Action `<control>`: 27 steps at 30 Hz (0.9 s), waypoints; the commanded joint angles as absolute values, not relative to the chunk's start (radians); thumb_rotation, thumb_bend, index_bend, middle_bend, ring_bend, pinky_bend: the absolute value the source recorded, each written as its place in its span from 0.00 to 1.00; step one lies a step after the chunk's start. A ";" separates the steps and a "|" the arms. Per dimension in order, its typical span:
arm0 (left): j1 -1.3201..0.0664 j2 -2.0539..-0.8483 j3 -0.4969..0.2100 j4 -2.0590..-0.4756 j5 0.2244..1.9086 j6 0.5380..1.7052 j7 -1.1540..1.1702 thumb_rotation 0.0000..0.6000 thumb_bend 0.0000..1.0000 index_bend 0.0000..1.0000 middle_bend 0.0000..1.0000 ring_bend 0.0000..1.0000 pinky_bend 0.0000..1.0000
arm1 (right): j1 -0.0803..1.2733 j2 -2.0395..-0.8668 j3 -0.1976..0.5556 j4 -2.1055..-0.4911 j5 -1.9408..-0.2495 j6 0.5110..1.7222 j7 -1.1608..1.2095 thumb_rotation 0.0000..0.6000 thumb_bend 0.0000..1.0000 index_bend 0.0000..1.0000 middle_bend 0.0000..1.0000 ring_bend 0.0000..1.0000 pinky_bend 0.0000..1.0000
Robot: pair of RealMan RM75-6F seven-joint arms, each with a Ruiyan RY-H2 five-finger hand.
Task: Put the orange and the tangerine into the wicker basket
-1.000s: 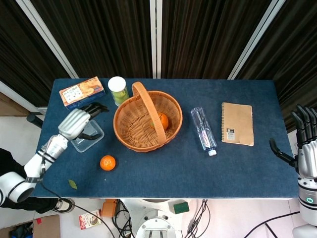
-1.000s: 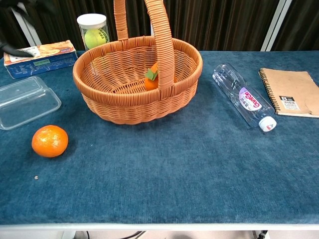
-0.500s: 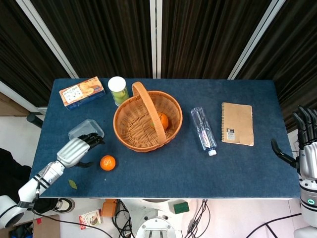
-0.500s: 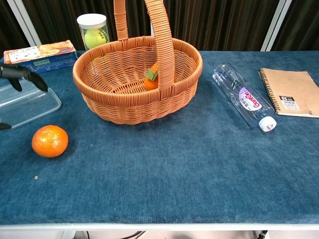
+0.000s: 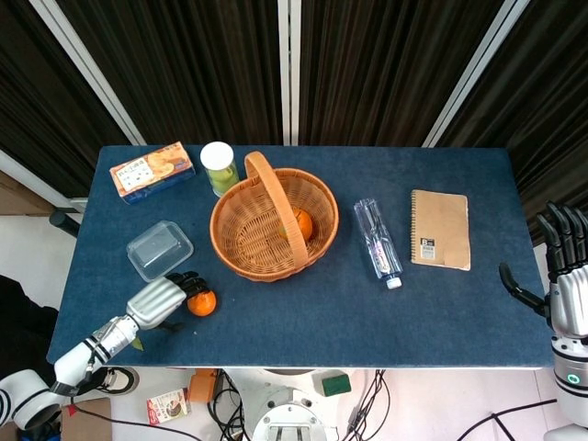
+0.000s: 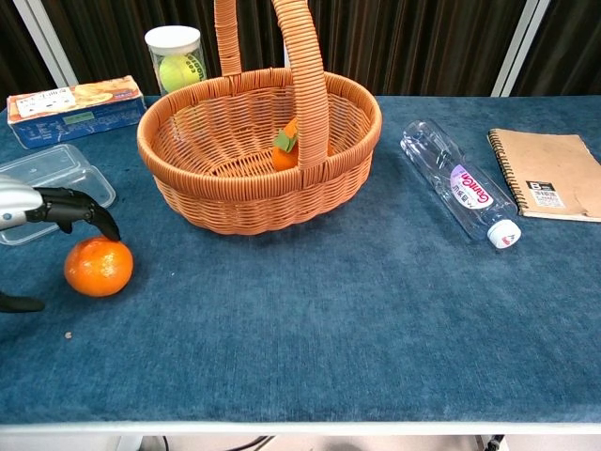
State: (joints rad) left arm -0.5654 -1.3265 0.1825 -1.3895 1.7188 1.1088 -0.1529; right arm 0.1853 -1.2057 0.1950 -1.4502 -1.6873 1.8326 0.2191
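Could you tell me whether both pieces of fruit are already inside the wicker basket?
No: one orange fruit lies on the table by the left hand, outside the wicker basket.

left hand (image 5: 165, 298): silver-grey shell, black fingers (image 6: 70, 207)
left arm (image 5: 64, 363): white segments, dark ribbing at the wrist
right hand (image 5: 562, 266): dark fingers, pale grey back
right arm (image 5: 570, 367): silver cuff, small green ring mark
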 commanded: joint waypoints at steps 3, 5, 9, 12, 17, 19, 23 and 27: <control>-0.573 -1.378 0.171 -1.323 1.751 1.134 -0.225 1.00 0.17 0.23 0.21 0.16 0.32 | 0.184 -1.205 0.196 -1.453 -1.684 1.830 0.219 1.00 0.33 0.00 0.00 0.00 0.00; -0.578 -1.388 0.171 -1.309 1.757 1.131 -0.234 1.00 0.18 0.24 0.21 0.17 0.33 | 0.184 -1.204 0.196 -1.453 -1.685 1.829 0.216 1.00 0.33 0.00 0.00 0.00 0.00; -0.589 -1.407 0.165 -1.287 1.762 1.124 -0.246 1.00 0.20 0.26 0.24 0.20 0.36 | 0.185 -1.205 0.196 -1.454 -1.683 1.824 0.214 1.00 0.33 0.00 0.00 0.00 0.00; -0.591 -1.420 0.160 -1.273 1.758 1.124 -0.250 1.00 0.23 0.30 0.28 0.24 0.40 | 0.184 -1.205 0.195 -1.454 -1.681 1.821 0.215 1.00 0.33 0.00 0.00 0.00 0.00; -0.596 -1.420 0.162 -1.271 1.751 1.106 -0.248 1.00 0.26 0.33 0.32 0.29 0.48 | 0.183 -1.203 0.198 -1.453 -1.677 1.820 0.219 1.00 0.33 0.00 0.00 0.00 0.00; -0.598 -1.419 0.162 -1.275 1.749 1.101 -0.243 1.00 0.26 0.36 0.35 0.31 0.53 | 0.182 -1.203 0.198 -1.453 -1.675 1.819 0.220 1.00 0.33 0.00 0.00 0.00 0.00; -0.599 -1.417 0.161 -1.280 1.748 1.103 -0.235 1.00 0.28 0.41 0.41 0.38 0.60 | 0.182 -1.202 0.199 -1.454 -1.673 1.817 0.221 1.00 0.33 0.00 0.00 0.00 0.00; -0.595 -1.407 0.156 -1.295 1.753 1.128 -0.239 1.00 0.30 0.44 0.45 0.41 0.63 | 0.181 -1.202 0.201 -1.452 -1.670 1.817 0.224 1.00 0.33 0.00 0.00 0.00 0.00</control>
State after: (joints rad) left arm -0.5971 -1.4118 0.1578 -1.2886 1.7504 1.1192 -0.2366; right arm 0.1811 -1.2023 0.2005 -1.4524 -1.6703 1.8175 0.2235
